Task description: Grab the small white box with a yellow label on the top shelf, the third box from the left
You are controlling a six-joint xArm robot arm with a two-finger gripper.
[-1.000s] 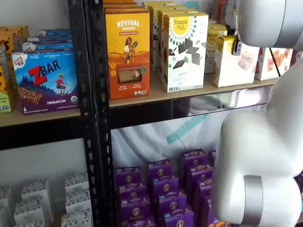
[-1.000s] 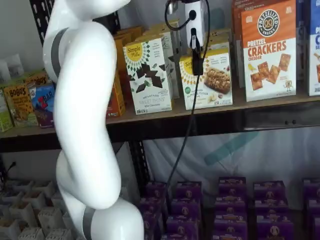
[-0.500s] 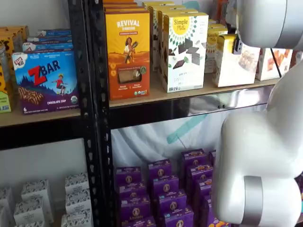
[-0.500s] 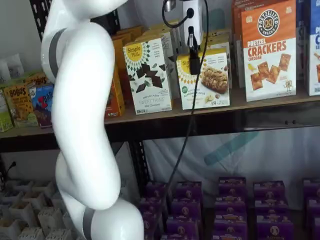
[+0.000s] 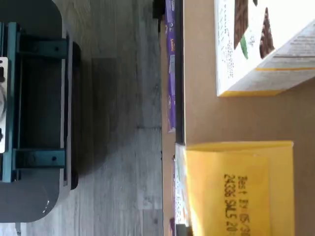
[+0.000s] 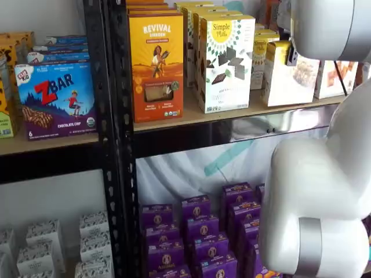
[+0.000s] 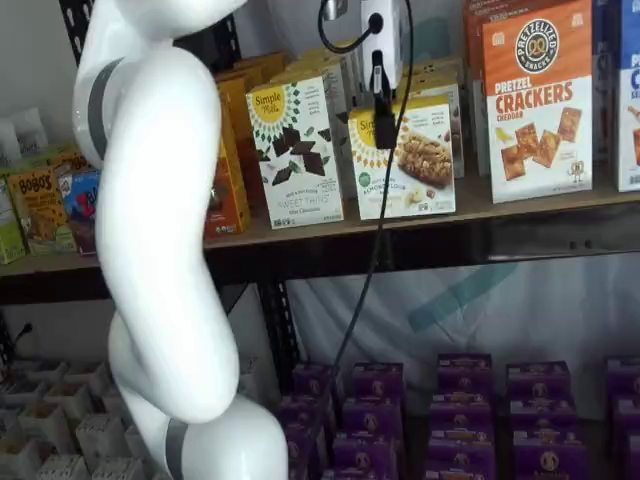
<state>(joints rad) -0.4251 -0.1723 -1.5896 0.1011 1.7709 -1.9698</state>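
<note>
Starting at the gripper [image 7: 382, 100]: showing only one black finger under the white body, lying against the front top edge of the small white box [image 7: 405, 165]. Not seeing the second finger or any gap, so not being able to tell whether open or closed on the box. Catching just a dark bit of the gripper [image 6: 291, 56] at the same box [image 6: 287, 81] in a shelf view, behind the white arm. Trailing a black cable [image 7: 375, 260] down past the bench front.

Finding the box on the top bench [image 7: 480, 205], apparently resting on the board, between the taller white carton [image 7: 295, 150] with dark chocolate pieces and the orange cracker carton [image 7: 537, 100]. Looking straight down in the wrist view at the box's yellow top [image 5: 236, 191] with a printed date, close to the board's front edge [image 5: 197, 98], near the taller carton [image 5: 256, 44] but apart from it.

Judging progress: reaching looking done, gripper sitting at the right box. Grasping possibly happening or about to happen, not confirmable here. Lifting and pulling clear of the bench not yet done. Watching for the taller carton nearby getting bumped while pulling the box out.
</note>
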